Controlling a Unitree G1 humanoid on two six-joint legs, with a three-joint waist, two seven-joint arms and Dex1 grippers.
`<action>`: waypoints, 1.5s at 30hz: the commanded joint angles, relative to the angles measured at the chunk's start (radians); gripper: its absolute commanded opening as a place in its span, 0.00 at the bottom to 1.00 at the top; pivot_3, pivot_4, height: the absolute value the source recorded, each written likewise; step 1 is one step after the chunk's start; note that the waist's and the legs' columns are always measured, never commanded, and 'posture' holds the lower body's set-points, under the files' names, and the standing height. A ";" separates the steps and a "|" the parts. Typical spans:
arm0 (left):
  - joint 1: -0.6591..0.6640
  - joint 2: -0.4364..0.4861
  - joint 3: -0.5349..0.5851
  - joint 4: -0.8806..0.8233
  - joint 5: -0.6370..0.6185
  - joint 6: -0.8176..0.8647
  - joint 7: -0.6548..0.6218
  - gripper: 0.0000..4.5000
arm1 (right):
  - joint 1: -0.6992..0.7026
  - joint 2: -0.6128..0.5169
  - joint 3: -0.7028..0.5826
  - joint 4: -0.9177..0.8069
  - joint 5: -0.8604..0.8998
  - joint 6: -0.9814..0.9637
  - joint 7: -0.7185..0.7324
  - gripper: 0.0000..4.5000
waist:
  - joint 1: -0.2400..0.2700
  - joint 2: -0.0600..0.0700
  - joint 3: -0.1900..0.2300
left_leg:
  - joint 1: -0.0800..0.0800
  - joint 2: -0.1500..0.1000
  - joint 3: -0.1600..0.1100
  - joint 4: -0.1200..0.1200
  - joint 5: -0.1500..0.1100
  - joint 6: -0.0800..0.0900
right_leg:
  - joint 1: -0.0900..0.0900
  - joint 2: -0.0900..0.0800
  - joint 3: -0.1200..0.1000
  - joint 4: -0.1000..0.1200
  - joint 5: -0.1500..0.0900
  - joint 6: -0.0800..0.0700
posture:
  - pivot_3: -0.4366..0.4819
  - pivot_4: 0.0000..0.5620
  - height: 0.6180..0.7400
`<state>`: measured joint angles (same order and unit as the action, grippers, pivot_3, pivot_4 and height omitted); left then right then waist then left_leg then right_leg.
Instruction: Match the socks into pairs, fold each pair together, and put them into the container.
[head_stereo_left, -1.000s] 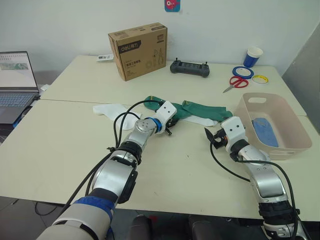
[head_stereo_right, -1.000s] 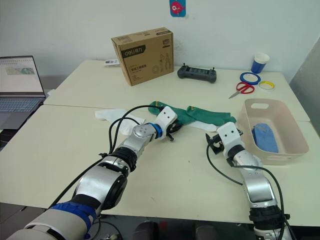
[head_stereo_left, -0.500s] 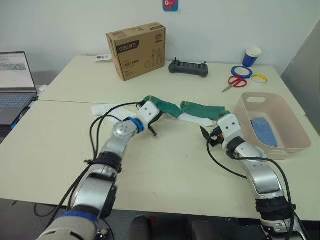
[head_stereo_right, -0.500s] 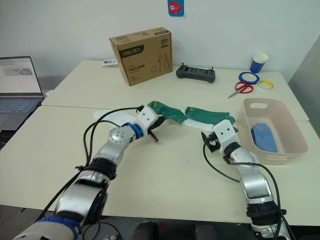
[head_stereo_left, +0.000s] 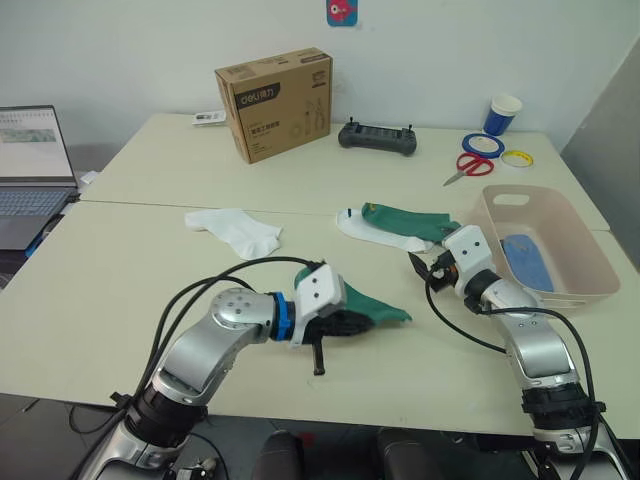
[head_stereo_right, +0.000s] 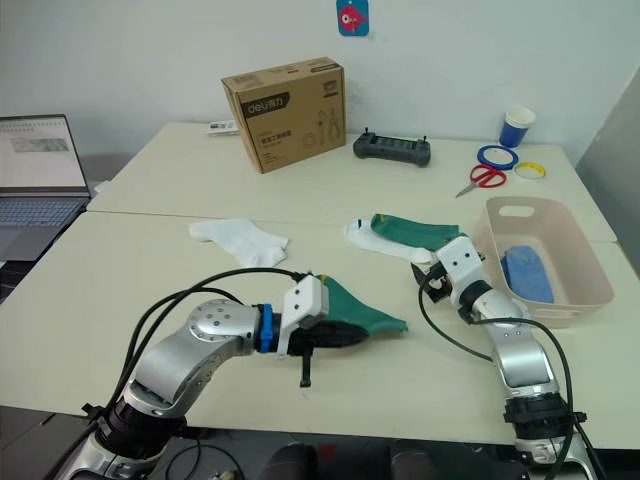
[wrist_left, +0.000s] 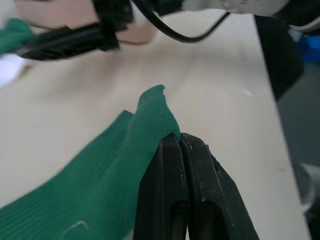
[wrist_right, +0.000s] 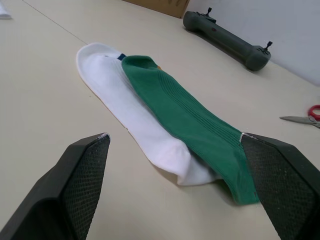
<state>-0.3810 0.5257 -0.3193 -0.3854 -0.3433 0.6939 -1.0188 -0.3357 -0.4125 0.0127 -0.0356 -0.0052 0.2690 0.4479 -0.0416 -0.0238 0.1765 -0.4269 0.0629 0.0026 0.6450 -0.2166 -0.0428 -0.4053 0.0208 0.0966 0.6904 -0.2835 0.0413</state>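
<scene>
Gripping green sock (head_stereo_left: 372, 307), left pincer (wrist_left: 181, 145) low.

1. The near stretch of the cream tabletop (head_stereo_left: 120, 290) lies bare in front of the plain white ankle sock (head_stereo_left: 236, 226).
2. The left gripper (wrist_left: 181, 142), pinched on a dark green ankle sock (head_stereo_left: 365, 305), fills the table's near middle.
3. The right gripper (head_stereo_left: 428, 268), fingers spread, faces a second dark green sock lying on a white sock (wrist_right: 131, 107); bare table lies between.
4. The pale pink plastic tub (head_stereo_left: 590, 268), just right of that arm, is open on top, with a light blue sock (head_stereo_left: 527, 260) inside.
5. The brown cardboard box (head_stereo_left: 276, 102), black controller (head_stereo_left: 378, 137) and red scissors (head_stereo_left: 472, 166) stand well apart along the far side.
</scene>
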 joint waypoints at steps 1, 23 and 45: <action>-0.032 0.019 -0.005 -0.005 -0.034 0.036 -0.023 0.27 | -0.017 -0.027 -0.039 -0.016 0.025 -0.030 0.016 1.00 | 0.000 0.000 0.000 | 0.000 0.000 0.000 0.000 0.000 0.000 | 0.000 0.001 0.000 0.001 0.000 0.000 | 0.48 0.27 1.00; -0.135 -0.012 0.233 0.688 0.128 -0.385 0.141 0.84 | 0.380 -0.200 -0.076 -0.464 0.578 0.586 0.284 1.00 | 0.005 -0.003 -0.001 | 0.001 0.000 0.001 0.001 0.000 0.000 | 0.000 0.000 0.001 0.001 -0.004 0.003 | 0.48 0.27 1.00; 0.059 0.018 0.266 0.417 0.079 -0.263 0.116 0.00 | 0.327 -0.139 -0.098 -0.465 0.762 0.724 0.195 0.01 | -0.007 -0.003 -0.002 | 0.001 0.001 0.001 0.000 0.000 0.000 | 0.001 0.000 0.002 0.000 -0.004 0.003 | 0.48 0.27 1.00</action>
<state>-0.3423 0.5292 -0.0733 0.1103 -0.2390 0.3849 -0.9174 0.0004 -0.5423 -0.0585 -0.4906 0.7457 1.0185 0.6153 -0.0488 -0.0269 0.1750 -0.4258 0.0637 0.0032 0.6447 -0.2168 -0.0426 -0.4047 0.0209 0.0979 0.6902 -0.2873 0.0444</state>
